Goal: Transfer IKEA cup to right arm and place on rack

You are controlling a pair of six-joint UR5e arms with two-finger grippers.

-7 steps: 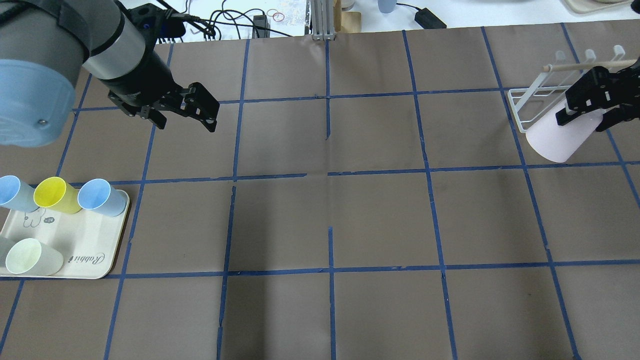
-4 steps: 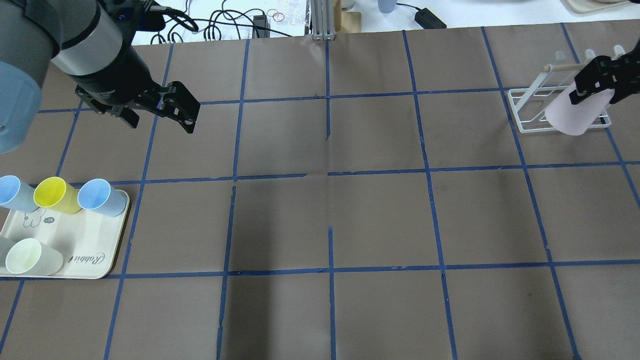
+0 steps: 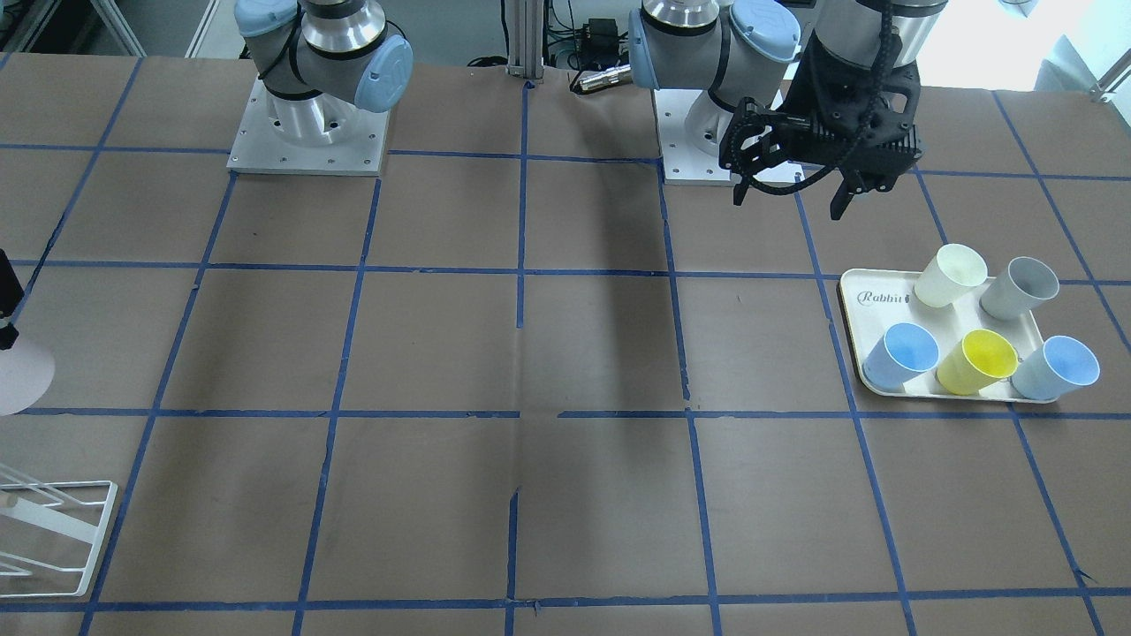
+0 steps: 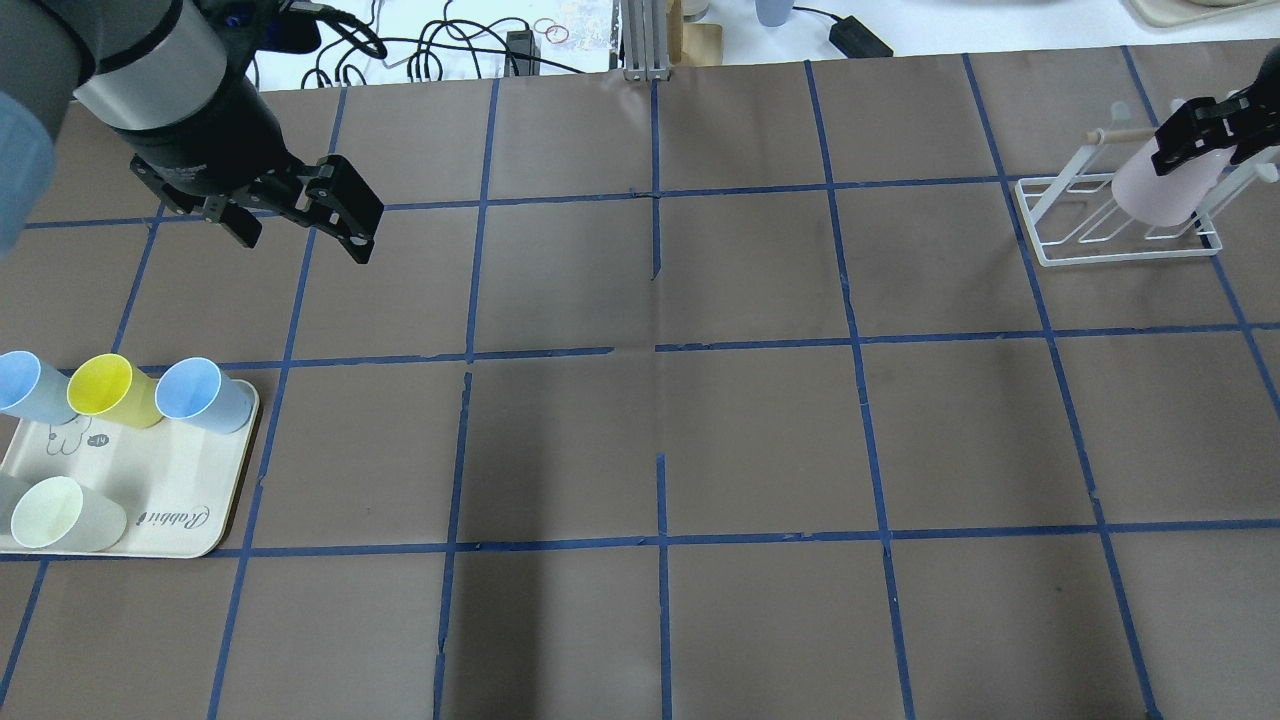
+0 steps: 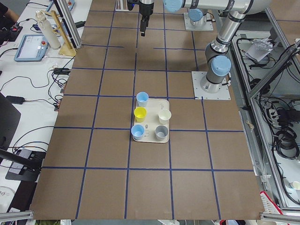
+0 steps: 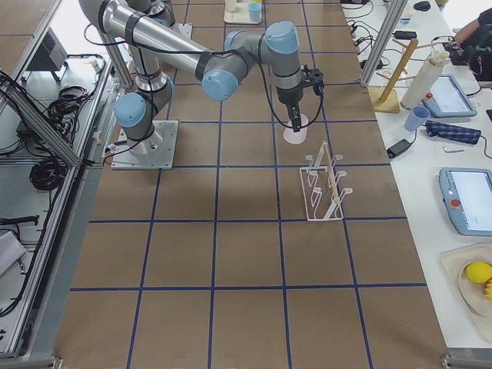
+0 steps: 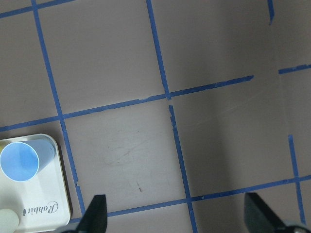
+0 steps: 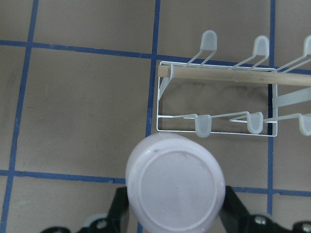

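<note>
The pale pink IKEA cup (image 4: 1160, 195) is held in my right gripper (image 4: 1215, 150), which is shut on its sides. In the right wrist view the cup (image 8: 175, 189) shows its closed base, just short of the rack's near edge. The white wire rack (image 4: 1060, 225) stands at the table's far right, with a wooden rod along its top (image 8: 218, 75). The cup hangs in the air by the rack and looks apart from it. My left gripper (image 4: 300, 235) is open and empty, above the table at the far left (image 3: 789, 201).
A cream tray marked "Rabbit" (image 4: 170, 500) lies at the near left with two blue cups (image 4: 200, 392), a yellow cup (image 4: 110, 388), a cream cup (image 3: 950, 274) and a grey cup (image 3: 1020, 287). Cables lie beyond the table's far edge.
My right gripper has carried the pink cup down and away, from in front of the rack to over it. My left arm has drawn back to the left, still open.
</note>
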